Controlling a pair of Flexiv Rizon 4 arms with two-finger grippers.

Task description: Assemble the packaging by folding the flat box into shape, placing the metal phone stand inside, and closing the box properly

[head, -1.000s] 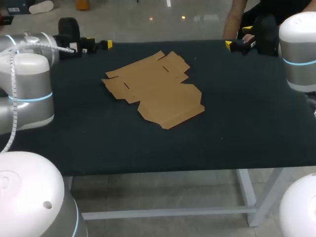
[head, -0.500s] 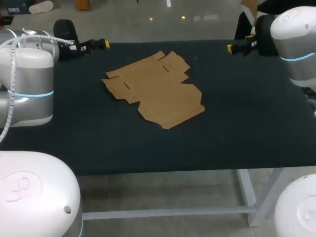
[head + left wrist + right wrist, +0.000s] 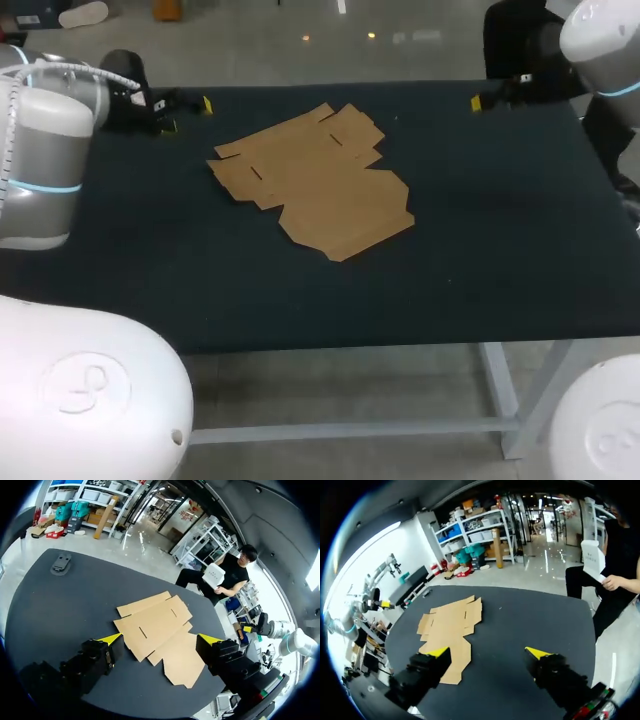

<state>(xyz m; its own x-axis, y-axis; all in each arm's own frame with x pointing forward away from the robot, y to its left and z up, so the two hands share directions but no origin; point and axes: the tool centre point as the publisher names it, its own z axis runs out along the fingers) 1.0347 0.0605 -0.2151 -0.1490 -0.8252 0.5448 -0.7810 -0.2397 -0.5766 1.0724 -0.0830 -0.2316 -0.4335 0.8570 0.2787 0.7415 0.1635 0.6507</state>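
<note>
**A:** Two grippers to log. What state are they in?

**B:** Both are spread wide with nothing in them. The left gripper hovers over the far left corner of the table. In the left wrist view its fingers stand far apart. The right gripper is above the far edge, close to the far right corner. Its fingers are just as wide.

**A:** Where's the box?

**B:** The flat box is brown cardboard, fully unfolded, lying flat on the table. It sits around the middle, a bit toward the far left. Flaps and cut slots show on top. One end points at the far edge, the other at the near right.

**A:** Is it touching either gripper?

**B:** No, it's well apart from both. In the left wrist view it lies ahead of that gripper, about in line with the gap between its fingers. In the right wrist view it lies ahead of that gripper and off to one finger's side.

**A:** Anything else on the table?

**B:** One small dark object shows in the left wrist view. It's close to the table's edge and well apart from the box. It's too small to say what it is.
</note>
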